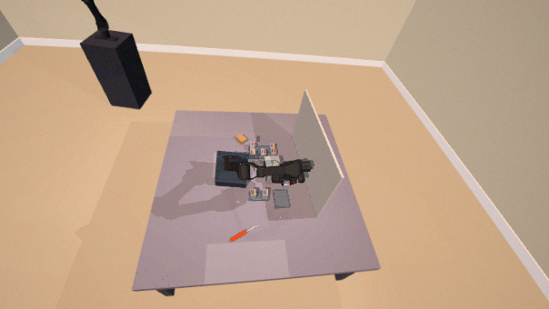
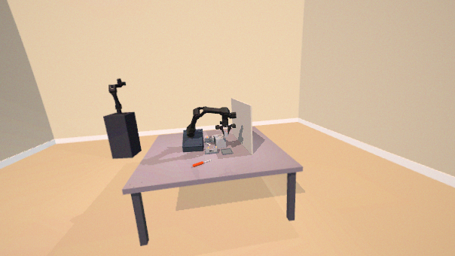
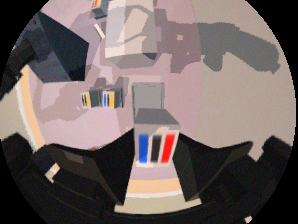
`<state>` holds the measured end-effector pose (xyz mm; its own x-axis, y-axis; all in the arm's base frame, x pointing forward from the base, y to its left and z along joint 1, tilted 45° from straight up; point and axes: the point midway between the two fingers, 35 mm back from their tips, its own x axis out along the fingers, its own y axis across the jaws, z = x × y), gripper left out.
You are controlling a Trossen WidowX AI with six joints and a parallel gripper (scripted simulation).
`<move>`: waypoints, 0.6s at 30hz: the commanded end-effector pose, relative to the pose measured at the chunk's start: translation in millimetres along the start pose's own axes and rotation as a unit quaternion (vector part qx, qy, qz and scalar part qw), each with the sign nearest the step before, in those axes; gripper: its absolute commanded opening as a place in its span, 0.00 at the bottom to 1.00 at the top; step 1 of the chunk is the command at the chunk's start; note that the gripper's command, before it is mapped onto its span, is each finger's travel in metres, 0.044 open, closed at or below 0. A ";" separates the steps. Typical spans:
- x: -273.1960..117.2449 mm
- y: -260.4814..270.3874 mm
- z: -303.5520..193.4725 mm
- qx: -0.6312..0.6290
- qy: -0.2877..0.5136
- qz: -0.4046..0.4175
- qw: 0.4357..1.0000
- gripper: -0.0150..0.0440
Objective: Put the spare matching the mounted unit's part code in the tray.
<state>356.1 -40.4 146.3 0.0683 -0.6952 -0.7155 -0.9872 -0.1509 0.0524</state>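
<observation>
My gripper (image 1: 286,180) (image 2: 226,134) (image 3: 152,130) is shut on a grey spare (image 1: 286,183) (image 3: 156,146) with blue, black and red stripes. It holds the spare in the air near the pale box's front side, behind the tray. The flat grey tray (image 1: 281,199) (image 2: 227,151) (image 3: 148,95) lies empty on the table. Two striped units (image 1: 265,193) (image 3: 111,98) stand in a small rack beside it. Several striped units (image 1: 264,152) stand in the rear rack. I cannot tell which unit is the mounted one; no back code is readable.
A pale box (image 1: 272,161) (image 2: 221,142) (image 3: 130,30) stands between the racks. A tall panel (image 1: 314,150) (image 2: 242,124) rises right of the arm. The dark base (image 1: 227,180) (image 2: 193,144) is left. An orange block (image 1: 241,138) lies behind, a screwdriver (image 1: 238,235) (image 2: 198,164) in front.
</observation>
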 end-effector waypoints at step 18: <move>21.2 -3.9 -0.6 -0.001 0.000 -0.001 1.000 0.25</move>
<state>360.7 -53.8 133.6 0.0693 -0.6932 -0.7174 -0.9878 -0.1483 0.0479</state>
